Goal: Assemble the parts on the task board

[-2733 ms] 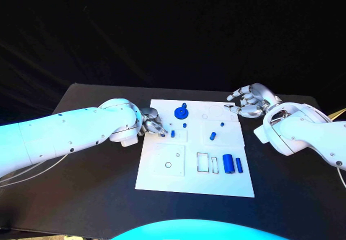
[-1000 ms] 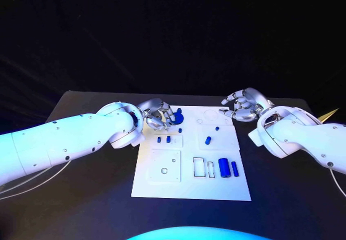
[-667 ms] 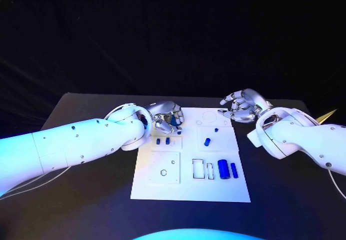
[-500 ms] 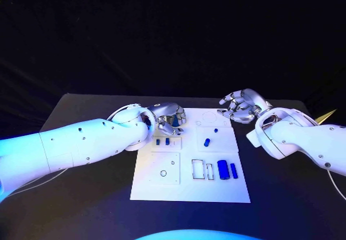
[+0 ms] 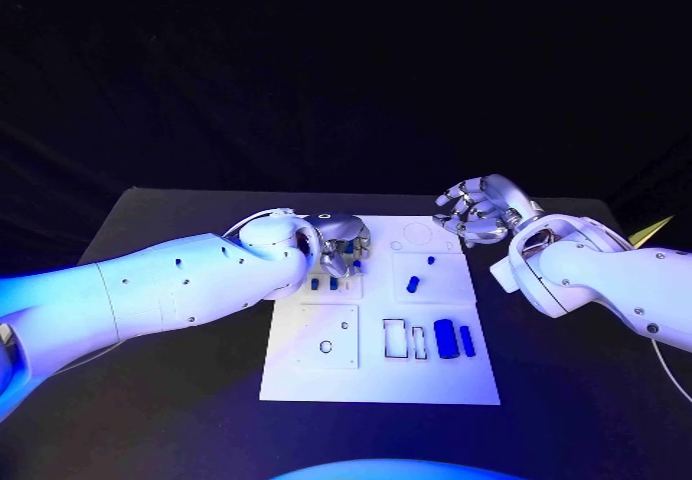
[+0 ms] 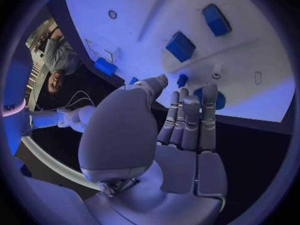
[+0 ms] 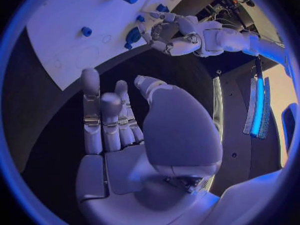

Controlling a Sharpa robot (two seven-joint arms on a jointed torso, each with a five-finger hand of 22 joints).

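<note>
The white task board (image 5: 378,375) lies mid-table. My left hand (image 5: 342,245) hangs over its far left part, fingers pointing down, holding nothing. In the left wrist view its curled fingers (image 6: 187,120) reach to a round blue part (image 6: 219,100) and a small blue peg (image 6: 182,80), and touching cannot be told. Two small blue blocks (image 5: 325,284) stand just nearer on the board. A blue piece (image 5: 413,284) and a tiny peg (image 5: 431,261) lie mid-board. My right hand (image 5: 476,208) hovers off the board's far right corner with nothing in it.
A blue cylinder (image 5: 446,339) and a blue bar (image 5: 466,341) lie at the board's near right, beside two outlined slots (image 5: 404,338). A square plate with a small ring (image 5: 330,336) sits at the near left. Black table (image 5: 159,330) surrounds the board.
My left hand has moved from the board's left edge, by the two small blocks, to its far left part, covering the round blue part. The right hand has stayed put.
</note>
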